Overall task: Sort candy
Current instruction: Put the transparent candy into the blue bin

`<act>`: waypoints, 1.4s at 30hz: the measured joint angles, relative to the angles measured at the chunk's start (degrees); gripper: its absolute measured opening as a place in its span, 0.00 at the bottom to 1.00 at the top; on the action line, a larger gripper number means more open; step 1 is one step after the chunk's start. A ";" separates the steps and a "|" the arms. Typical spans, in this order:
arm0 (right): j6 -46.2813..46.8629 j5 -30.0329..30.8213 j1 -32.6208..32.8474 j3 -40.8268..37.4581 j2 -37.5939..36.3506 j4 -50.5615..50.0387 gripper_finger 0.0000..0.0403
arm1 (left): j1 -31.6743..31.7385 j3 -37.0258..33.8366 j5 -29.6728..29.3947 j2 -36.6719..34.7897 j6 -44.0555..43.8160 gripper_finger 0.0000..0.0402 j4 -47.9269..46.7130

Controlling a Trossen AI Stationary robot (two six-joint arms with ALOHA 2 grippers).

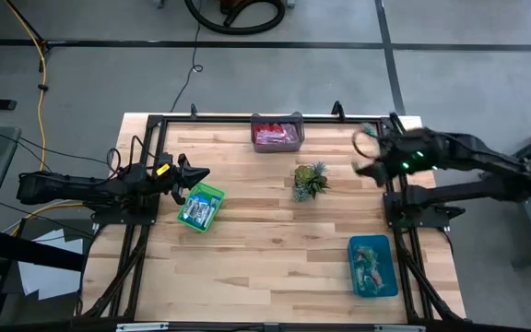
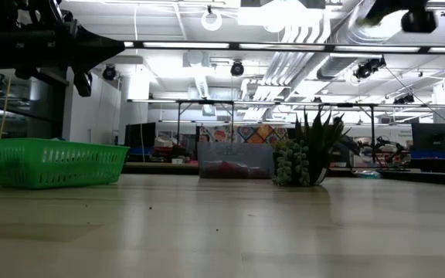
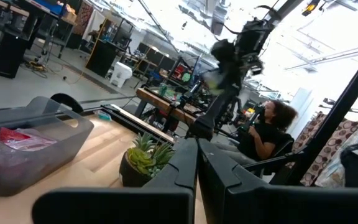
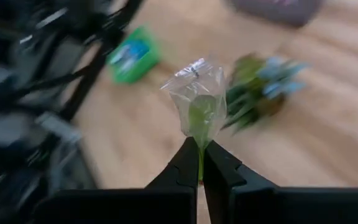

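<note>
Clear-wrapped candy (image 4: 199,102) pinched in R end effector (image 4: 201,163).

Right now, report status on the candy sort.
Right gripper shut on a clear-wrapped green candy, raised at the table's right edge. Left gripper shut, empty, by the green bin. Plant mid-table.

My desk (image 1: 275,277) is pale wood planks, standing on a grey concrete floor (image 1: 247,83) crossed by dark seams. A yellow cable (image 1: 40,65) and a black one trail over that floor beside me. Looking level across the room, I see an open white ceiling with long strip lights (image 2: 207,45) and ducts, and rows of work tables (image 2: 207,108) behind. A seated person in dark clothing (image 3: 267,134) is beyond the desk's far side.
</note>
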 joint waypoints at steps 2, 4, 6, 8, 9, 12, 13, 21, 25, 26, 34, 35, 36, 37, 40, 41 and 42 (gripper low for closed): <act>2.35 -0.01 5.88 0.00 -2.06 0.01 0.00 | -0.01 0.00 0.00 0.00 -0.01 0.00 0.01; 3.63 0.01 11.92 0.00 -3.20 0.01 0.00 | 0.00 0.00 0.01 -0.01 0.00 0.00 0.00; 4.19 0.12 17.58 0.00 -3.46 0.03 0.00 | 0.00 0.00 0.01 0.00 0.00 0.00 0.00; 4.33 0.24 22.93 0.00 -2.92 0.23 0.00 | -0.02 0.00 0.01 0.00 0.00 0.00 0.00; 4.96 0.22 25.43 0.00 -2.40 0.31 0.00 | -0.01 0.00 0.01 0.00 0.00 0.00 0.00; 6.82 0.22 32.47 0.00 0.07 0.33 0.00 | -0.01 0.00 0.01 -0.02 0.00 0.00 0.00; 6.86 0.22 34.69 0.00 1.16 0.42 0.00 | -0.02 0.00 0.01 0.00 0.00 0.00 0.00; 14.20 0.04 50.65 0.00 13.04 0.55 0.00 | 0.00 0.00 0.00 -0.02 -0.01 0.00 0.00; 20.29 -0.33 56.68 0.00 20.53 0.51 0.00 | -0.02 0.00 0.01 0.00 0.00 0.00 0.00; 21.53 -0.42 57.77 0.00 22.32 0.44 0.00 | 0.00 0.00 0.01 0.00 0.00 0.00 0.00; 27.29 -7.62 59.30 0.00 34.98 -4.74 0.20 | 0.00 0.00 -0.01 -0.02 0.00 0.00 0.00; 27.10 -8.74 59.18 0.00 36.07 -5.04 0.24 | 0.00 0.00 0.01 0.00 0.00 0.00 0.00; 26.03 -9.84 58.89 0.00 36.98 -5.20 0.28 | 0.00 0.00 0.00 -0.01 0.00 0.00 0.00; 25.53 -11.09 58.51 0.00 37.75 -5.53 0.32 | -0.01 0.00 0.01 0.00 0.00 0.00 0.00; 24.59 -15.29 56.04 0.00 38.63 -5.95 0.42 | 0.00 0.00 0.00 0.00 0.00 0.00 0.00; 24.57 -16.52 54.92 0.05 38.57 -5.89 0.44 | 0.00 0.00 0.00 -0.01 0.00 0.00 0.00; 24.87 -17.00 53.64 0.27 38.32 -6.00 0.46 | -0.01 0.00 -0.01 -0.02 0.00 0.00 0.00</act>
